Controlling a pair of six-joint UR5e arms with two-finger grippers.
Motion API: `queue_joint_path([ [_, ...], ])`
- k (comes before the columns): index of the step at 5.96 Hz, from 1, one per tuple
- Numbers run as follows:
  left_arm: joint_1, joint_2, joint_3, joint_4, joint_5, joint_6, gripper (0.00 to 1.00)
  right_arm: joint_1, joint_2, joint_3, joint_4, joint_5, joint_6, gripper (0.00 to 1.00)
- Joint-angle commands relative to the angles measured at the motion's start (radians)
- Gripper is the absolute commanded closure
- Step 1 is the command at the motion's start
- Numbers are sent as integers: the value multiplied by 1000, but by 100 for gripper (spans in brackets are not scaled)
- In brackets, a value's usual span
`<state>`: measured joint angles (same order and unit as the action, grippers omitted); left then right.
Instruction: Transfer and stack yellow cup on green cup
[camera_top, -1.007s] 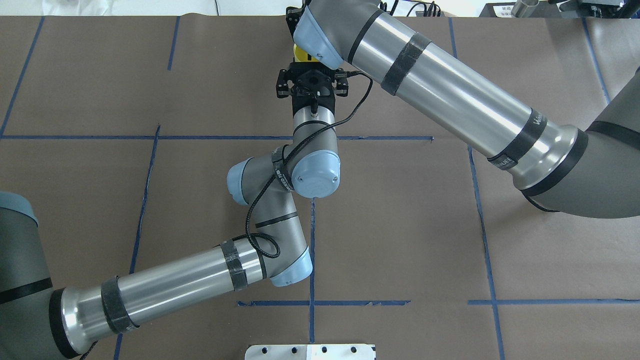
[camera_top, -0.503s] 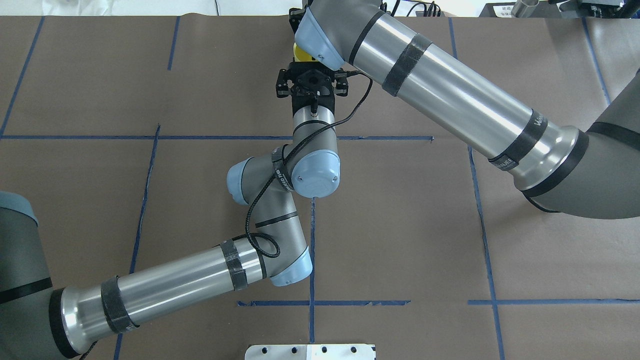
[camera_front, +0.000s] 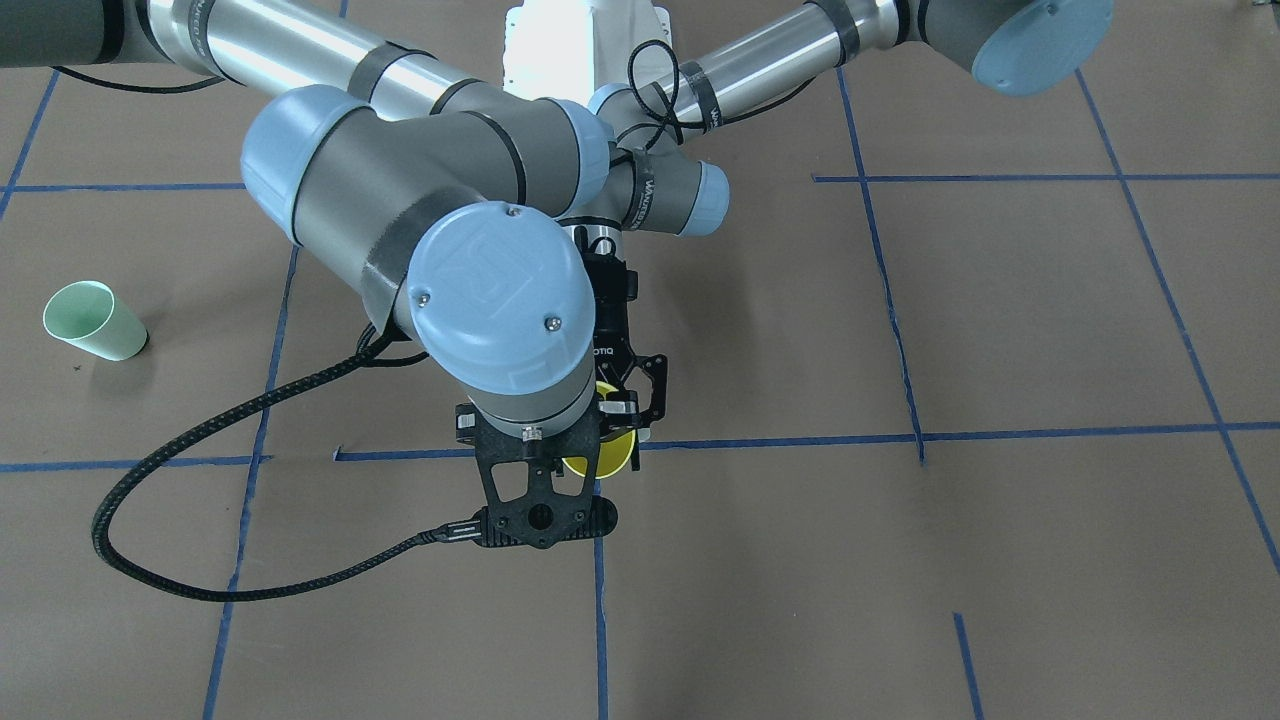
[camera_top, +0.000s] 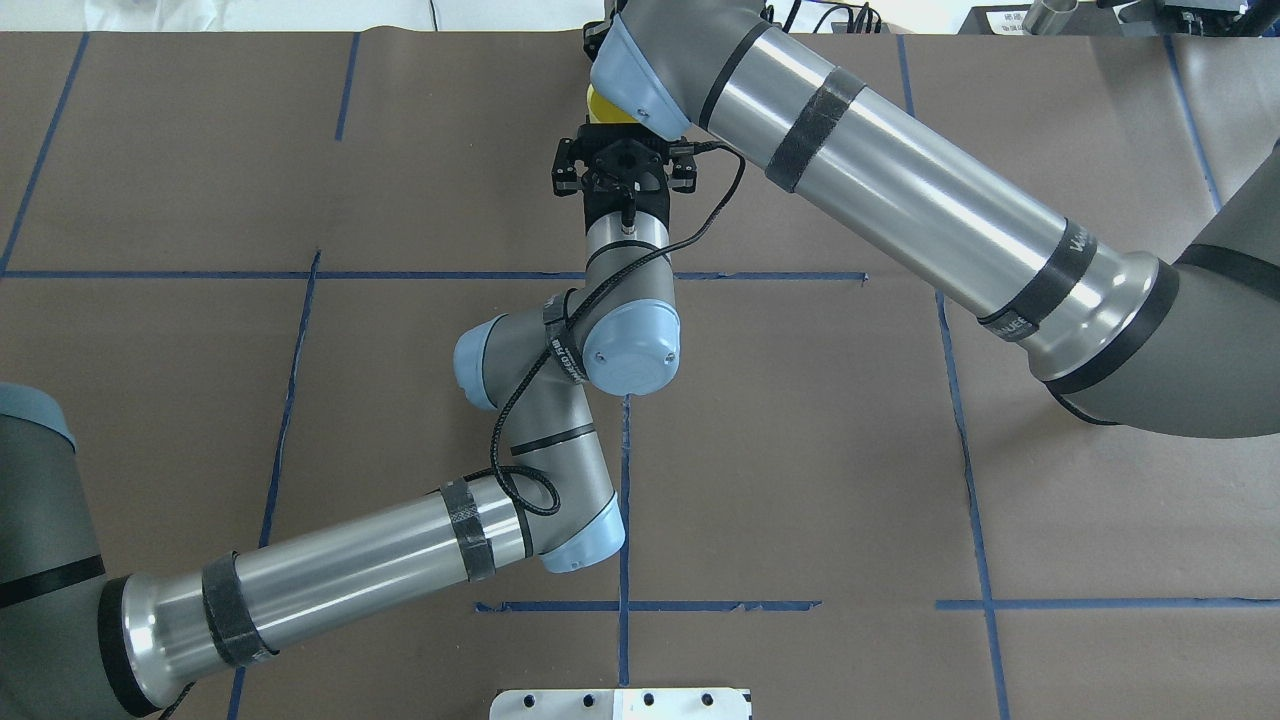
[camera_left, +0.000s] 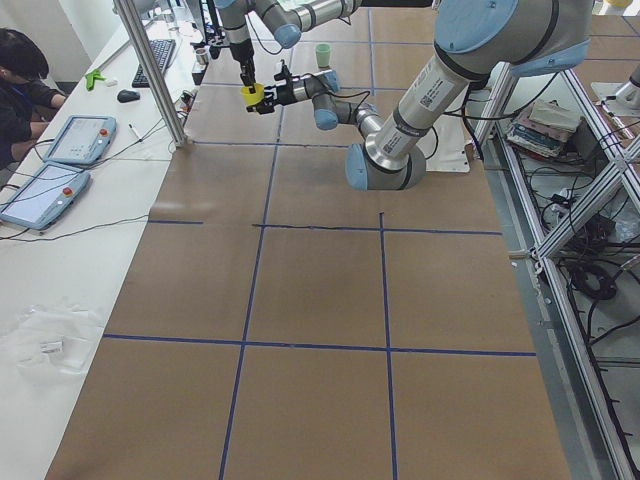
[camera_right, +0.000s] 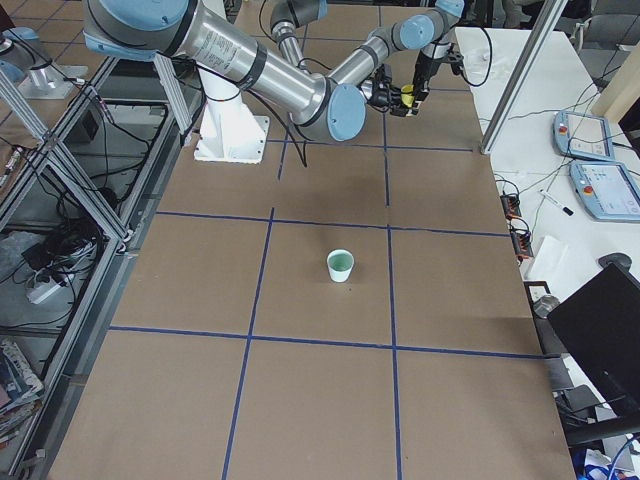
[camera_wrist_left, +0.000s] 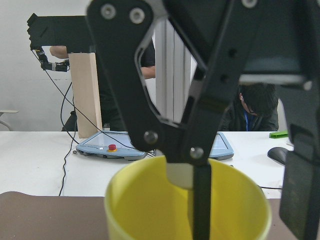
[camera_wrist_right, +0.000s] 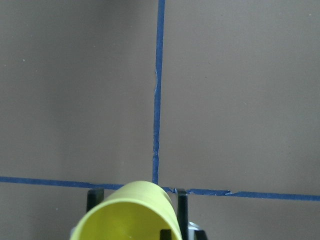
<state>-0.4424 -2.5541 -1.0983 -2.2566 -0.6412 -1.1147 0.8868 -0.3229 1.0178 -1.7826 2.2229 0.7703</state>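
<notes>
The yellow cup (camera_front: 598, 458) is held upright above the far middle of the table, over a crossing of blue tape lines. My left gripper (camera_wrist_right: 138, 192) reaches in level from the robot's side, with a finger close against each side of the cup's body. My right gripper (camera_wrist_left: 189, 185) comes down from above and is closing on the cup's rim, one finger inside the cup. The cup shows only as a sliver in the overhead view (camera_top: 602, 103). The green cup (camera_front: 92, 320) stands upright and alone on the table on my right side, far from both grippers; it also shows in the exterior right view (camera_right: 341, 265).
A cable (camera_front: 200, 580) from my right wrist hangs in a loop over the table. A side table with teach pendants (camera_left: 45, 180), a metal post (camera_left: 155, 70) and a seated person runs along the far edge. The robot's white base plate (camera_top: 620, 703) lies at the near edge.
My right arm's wrist has crept slightly to the right in the overhead view. The left arm and the yellow cup have stayed in place.
</notes>
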Motion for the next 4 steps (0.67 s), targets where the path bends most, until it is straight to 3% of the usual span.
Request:
queue_joint_path([
  [1, -1, 3, 0, 0, 0, 9, 53, 3, 2, 1, -3, 1, 0, 100],
  [2, -1, 5, -2, -3, 1, 30, 43, 3, 2, 1, -4, 1, 0, 100],
  [3, -1, 5, -2, -3, 3, 32, 7, 14, 7, 5, -11, 1, 0, 100],
  [4, -1, 6, -2, 0, 5, 33, 0, 36, 10, 33, -12, 11, 1, 100],
])
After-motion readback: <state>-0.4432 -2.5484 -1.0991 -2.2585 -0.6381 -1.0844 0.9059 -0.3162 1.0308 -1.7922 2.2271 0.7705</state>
